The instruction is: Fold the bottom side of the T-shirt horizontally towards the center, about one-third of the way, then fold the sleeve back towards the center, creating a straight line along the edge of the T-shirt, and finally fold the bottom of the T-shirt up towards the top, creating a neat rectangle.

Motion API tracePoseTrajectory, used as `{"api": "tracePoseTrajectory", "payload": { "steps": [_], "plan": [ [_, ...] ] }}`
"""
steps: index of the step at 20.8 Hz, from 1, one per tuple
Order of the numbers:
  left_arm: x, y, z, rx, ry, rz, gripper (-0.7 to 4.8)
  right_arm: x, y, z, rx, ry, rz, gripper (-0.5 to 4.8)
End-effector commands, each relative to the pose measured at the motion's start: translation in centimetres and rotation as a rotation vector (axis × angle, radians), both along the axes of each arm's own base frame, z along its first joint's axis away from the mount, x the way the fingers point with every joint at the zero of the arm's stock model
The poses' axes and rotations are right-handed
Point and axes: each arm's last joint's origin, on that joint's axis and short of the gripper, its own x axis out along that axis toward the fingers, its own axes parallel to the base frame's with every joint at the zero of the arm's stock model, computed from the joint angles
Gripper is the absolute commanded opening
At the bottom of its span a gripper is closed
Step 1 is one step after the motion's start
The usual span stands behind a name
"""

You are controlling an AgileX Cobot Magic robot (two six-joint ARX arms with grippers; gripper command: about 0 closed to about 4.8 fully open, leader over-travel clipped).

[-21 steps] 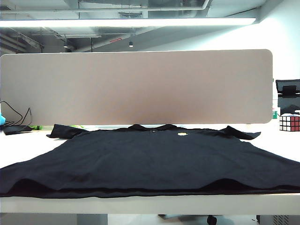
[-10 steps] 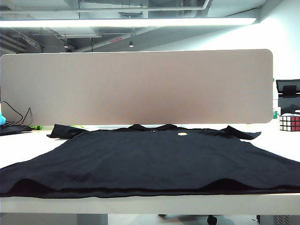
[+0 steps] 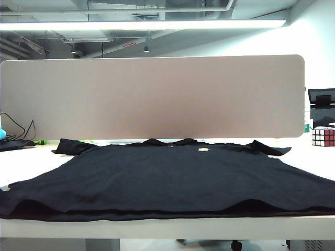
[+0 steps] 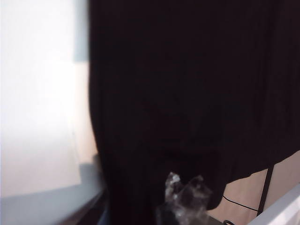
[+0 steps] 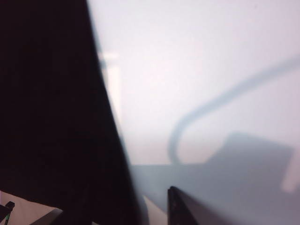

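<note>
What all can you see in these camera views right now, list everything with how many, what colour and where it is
T-shirt: one, black, spread flat across the table, collar at the far side
Chest mark: one, pale yellow, on the shirt near the collar
Bottom of the T-shirt: one, black, along the near table edge
Table: one, white, under the shirt
Partition panel: one, beige, upright behind the table
Puzzle cube: one, multicoloured, far right on the table
Cables: a few, black, far left on the table
Left gripper: one, blurred pale fingertips over the shirt's left part; opening unclear
Right gripper: one dark finger visible, over bare table beside the shirt's right edge; opening unclear
</note>
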Motion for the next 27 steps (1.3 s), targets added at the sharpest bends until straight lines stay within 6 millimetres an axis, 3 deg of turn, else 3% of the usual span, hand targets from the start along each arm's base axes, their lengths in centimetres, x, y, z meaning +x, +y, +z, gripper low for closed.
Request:
{"api": "tracePoseTrajectory", "payload": {
  "steps": [1,3,21,23,26,27],
  "plan": [
    [-0.3,0.1,-0.3,0.045,0.032,0.011,1.25,0.4,0.4,-0.5,-0.004,0.01,0.026,2.14],
    [-0.3,0.2,-0.3,0.069,0.033,0.014,1.25,0.4,0.8,-0.6,0.004,0.024,0.041,2.35],
    [0.0,0.2,-0.2,0.063,-0.005,0.01,1.25,0.6,4.1,-0.7,0.045,0.038,0.17,2.31],
    [0.1,0.2,-0.2,0.063,-0.015,0.01,1.25,0.7,4.1,-0.9,0.021,0.051,0.154,2.04],
    [0.4,0.2,-0.1,0.052,-0.049,0.008,1.14,0.9,4.0,-1.0,-0.006,0.04,0.148,0.94],
    [0.5,0.2,-0.1,0.044,-0.058,0.005,1.05,1.0,4.0,-1.0,-0.007,0.029,0.147,0.81]
  ]
}}
